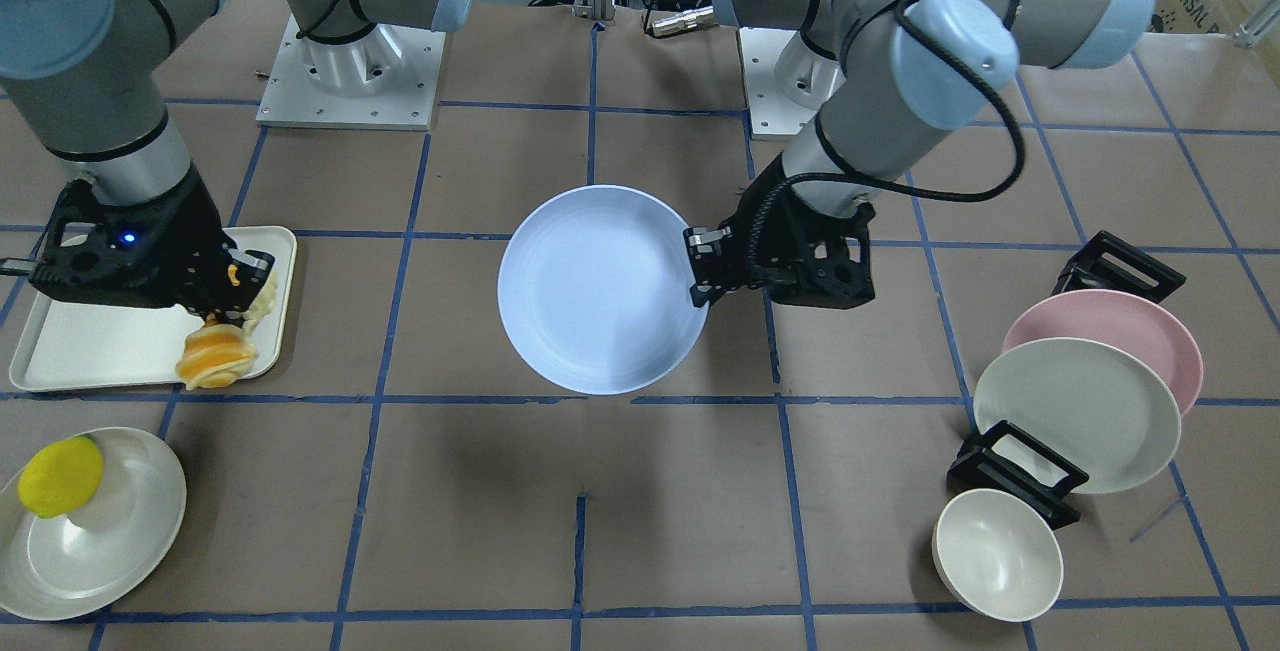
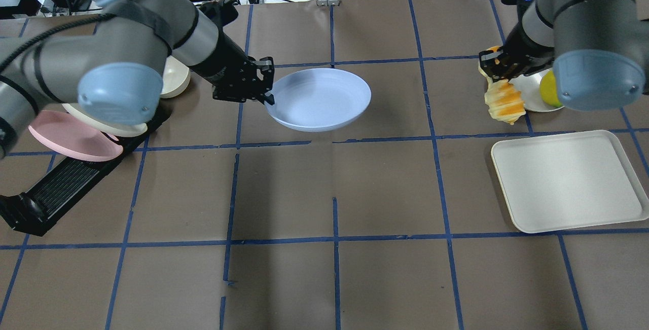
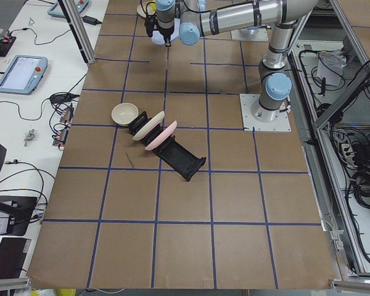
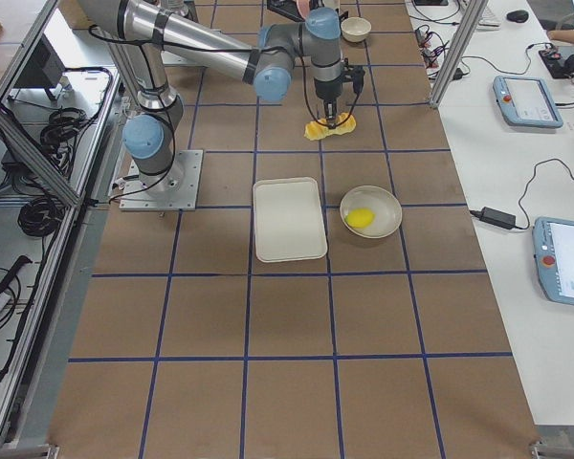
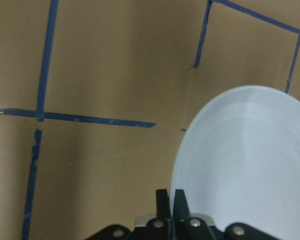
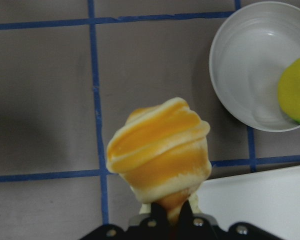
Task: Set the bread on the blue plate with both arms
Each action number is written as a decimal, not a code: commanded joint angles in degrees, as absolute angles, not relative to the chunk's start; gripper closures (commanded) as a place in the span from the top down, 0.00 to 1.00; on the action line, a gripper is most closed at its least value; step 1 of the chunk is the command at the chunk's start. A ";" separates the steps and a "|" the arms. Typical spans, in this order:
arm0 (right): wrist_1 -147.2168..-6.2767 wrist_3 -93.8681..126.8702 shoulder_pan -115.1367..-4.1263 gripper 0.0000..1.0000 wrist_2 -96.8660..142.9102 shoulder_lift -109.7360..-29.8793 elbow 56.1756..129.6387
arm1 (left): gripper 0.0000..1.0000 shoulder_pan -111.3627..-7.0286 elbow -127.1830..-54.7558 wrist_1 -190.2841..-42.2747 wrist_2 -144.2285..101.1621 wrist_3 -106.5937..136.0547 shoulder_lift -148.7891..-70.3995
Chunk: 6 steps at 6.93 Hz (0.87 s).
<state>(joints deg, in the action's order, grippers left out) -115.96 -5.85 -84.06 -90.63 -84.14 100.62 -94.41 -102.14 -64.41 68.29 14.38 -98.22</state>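
My left gripper (image 1: pixel 700 269) is shut on the rim of the blue plate (image 1: pixel 600 291) and holds it off the table near the middle. The pinch also shows in the overhead view, gripper (image 2: pixel 267 98) on plate (image 2: pixel 322 97), and in the left wrist view (image 5: pixel 171 200), where the plate (image 5: pixel 245 160) fills the right. My right gripper (image 2: pixel 494 69) is shut on one end of the striped bread (image 2: pixel 503 103). The bread hangs in the air, far to the plate's side. It also shows in the right wrist view (image 6: pixel 160 150) and in the front view (image 1: pixel 215 356).
A white tray (image 2: pixel 568 183) lies below the right arm. A cream plate (image 1: pixel 120 541) holds a yellow lemon-like object (image 1: pixel 60 476). On the left arm's side stands a black rack (image 2: pixel 56 183) with a pink plate (image 1: pixel 1100 321) and a cream plate (image 1: pixel 1075 411), next to a bowl (image 1: pixel 1000 556).
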 commanded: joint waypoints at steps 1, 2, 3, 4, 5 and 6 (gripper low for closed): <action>-105.86 -5.80 -92.52 0.08 -90.35 -76.94 90.04 | 0.03 -96.86 -111.76 -47.62 68.47 17.23 -98.96; -105.82 -5.19 -95.51 0.08 -89.83 -75.16 88.61 | 0.03 -96.86 -112.93 -45.11 68.38 16.70 -99.75; -106.34 -5.01 -96.84 0.08 -89.74 -74.71 88.77 | 0.03 -96.86 -112.85 -44.91 68.38 15.31 -100.80; -109.74 -5.10 -96.94 0.08 -89.74 -74.36 89.20 | 0.07 -96.86 -113.37 -45.00 68.38 11.99 -101.25; -110.38 -5.53 -97.29 0.08 -88.43 -73.49 89.12 | 0.64 -96.33 -113.38 -45.26 68.64 4.91 -101.51; -110.22 -5.71 -98.25 0.08 -87.98 -72.52 89.21 | 0.72 -96.33 -113.29 -45.18 68.73 3.88 -102.38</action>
<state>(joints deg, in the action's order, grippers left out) -109.78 -5.44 -97.32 -88.75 -73.61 89.15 -96.49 -113.28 -45.21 68.58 7.27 -101.56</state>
